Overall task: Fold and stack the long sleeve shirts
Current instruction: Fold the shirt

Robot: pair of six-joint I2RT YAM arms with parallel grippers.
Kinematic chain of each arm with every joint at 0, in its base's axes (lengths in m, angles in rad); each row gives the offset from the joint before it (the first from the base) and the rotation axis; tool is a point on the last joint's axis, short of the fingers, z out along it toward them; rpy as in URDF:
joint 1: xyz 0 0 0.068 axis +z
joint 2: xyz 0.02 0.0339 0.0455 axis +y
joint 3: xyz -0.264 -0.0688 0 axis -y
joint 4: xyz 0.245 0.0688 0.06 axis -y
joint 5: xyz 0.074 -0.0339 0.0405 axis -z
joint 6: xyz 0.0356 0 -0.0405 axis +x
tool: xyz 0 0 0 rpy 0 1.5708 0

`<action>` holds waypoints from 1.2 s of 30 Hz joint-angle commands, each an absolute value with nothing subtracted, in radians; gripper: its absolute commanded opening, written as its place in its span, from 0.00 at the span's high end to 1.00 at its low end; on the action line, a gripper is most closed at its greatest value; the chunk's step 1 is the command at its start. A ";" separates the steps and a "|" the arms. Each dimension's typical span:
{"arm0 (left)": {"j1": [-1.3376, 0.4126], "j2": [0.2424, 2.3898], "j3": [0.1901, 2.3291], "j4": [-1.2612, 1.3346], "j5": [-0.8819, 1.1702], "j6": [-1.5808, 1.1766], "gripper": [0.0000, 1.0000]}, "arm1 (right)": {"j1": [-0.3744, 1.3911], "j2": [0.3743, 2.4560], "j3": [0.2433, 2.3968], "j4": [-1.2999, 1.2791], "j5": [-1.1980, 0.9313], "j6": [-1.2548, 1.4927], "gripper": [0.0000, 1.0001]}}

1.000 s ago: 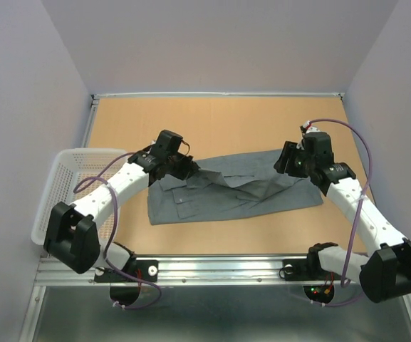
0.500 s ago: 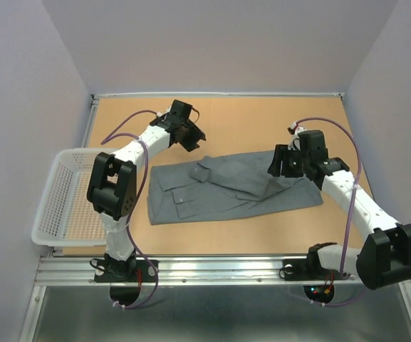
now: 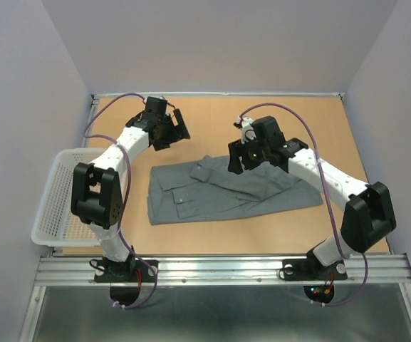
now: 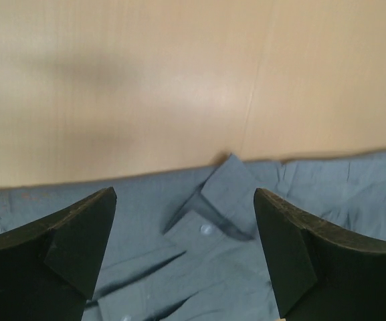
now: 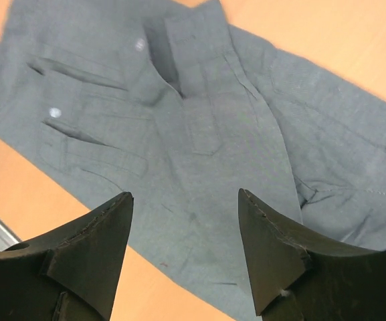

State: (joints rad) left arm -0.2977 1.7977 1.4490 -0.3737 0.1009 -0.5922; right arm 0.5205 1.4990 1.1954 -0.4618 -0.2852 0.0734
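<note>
The long sleeve shirt (image 3: 233, 191) is mid-grey and lies partly folded, lengthwise across the middle of the table, collar end to the right. Its pale buttons and a cuff show in the left wrist view (image 4: 246, 254) and the right wrist view (image 5: 199, 100). My left gripper (image 3: 175, 131) hovers beyond the shirt's far left edge, open and empty (image 4: 184, 194). Over the shirt's far middle edge my right gripper (image 3: 236, 162) hangs open, nothing between its fingers (image 5: 184, 194).
A white mesh basket (image 3: 61, 187) overhangs the table's left edge, beside the left arm's elbow. Pale walls close in the table at the back and on both sides. A metal rail (image 3: 219, 267) runs along the near edge.
My left gripper opened, let go of the shirt near a cuff and drew back to the far left. The right arm swung left, from the shirt's right end to its middle.
</note>
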 commanded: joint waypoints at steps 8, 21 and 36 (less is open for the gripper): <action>-0.351 1.655 1.157 -0.316 0.312 -0.434 0.13 | 0.523 1.419 1.163 -0.420 0.001 0.130 0.31; -0.459 1.784 1.160 -0.284 0.241 -0.497 0.30 | 0.445 1.315 1.022 -0.371 0.107 0.236 0.31; -0.437 1.812 1.178 -0.249 0.184 -0.531 0.29 | 0.423 1.262 0.973 -0.347 0.132 0.258 0.06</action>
